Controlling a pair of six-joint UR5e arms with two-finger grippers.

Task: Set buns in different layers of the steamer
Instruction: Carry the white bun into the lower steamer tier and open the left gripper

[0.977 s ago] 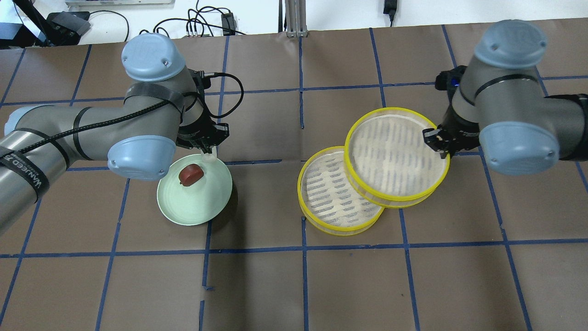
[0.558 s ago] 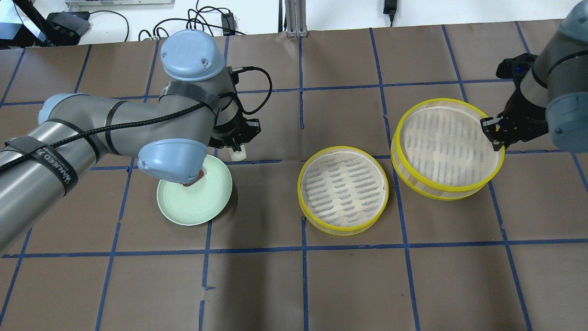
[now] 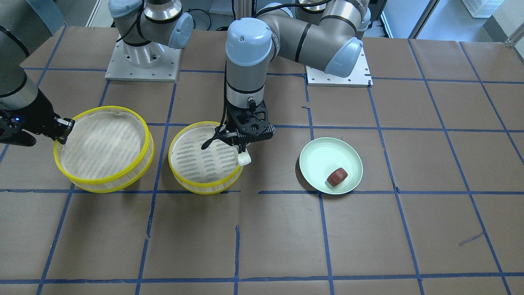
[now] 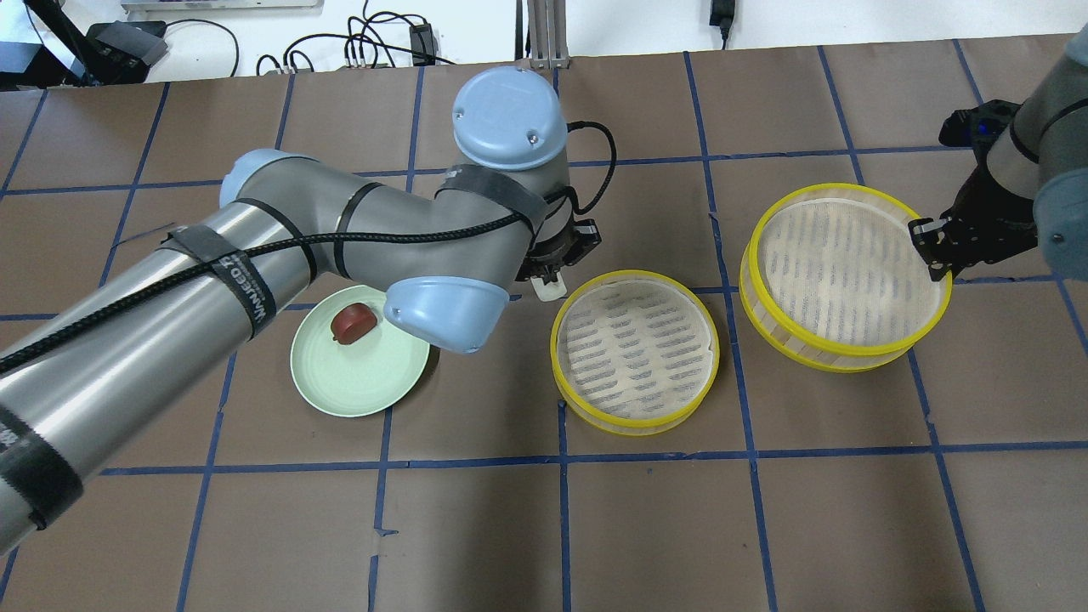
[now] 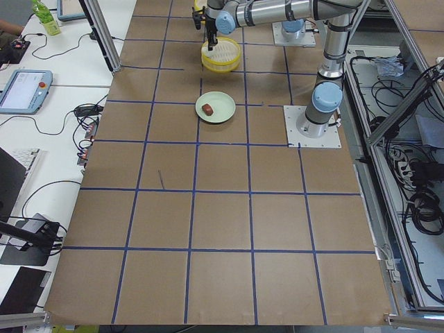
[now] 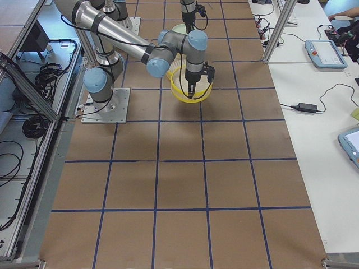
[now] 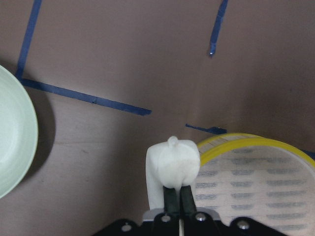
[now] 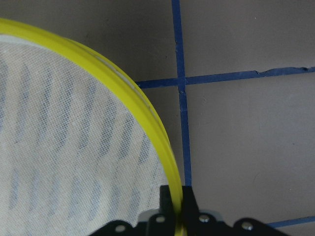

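Observation:
My left gripper (image 4: 544,276) is shut on the cream-white bun (image 4: 549,288) and holds it just outside the left rim of the lower steamer tier (image 4: 635,348). In the left wrist view the bun (image 7: 173,164) sits between the fingertips, next to the yellow rim (image 7: 231,145). My right gripper (image 4: 931,246) is shut on the rim of the other tier (image 4: 841,272), which is apart from the first, to its right. The reddish-brown bun (image 4: 353,321) lies on the pale green plate (image 4: 365,382). Both tiers show only their striped mesh liner.
The table is brown with blue tape lines. My left arm's wrist joint (image 4: 442,310) overhangs the plate's right edge in the overhead view. The robot bases (image 3: 141,61) stand at the table's back. Cables (image 4: 374,42) lie beyond the far edge.
My left gripper carried the cream-white bun from the plate rightward to the lower tier's rim. My right gripper moved the upper tier off the lower one, to the right.

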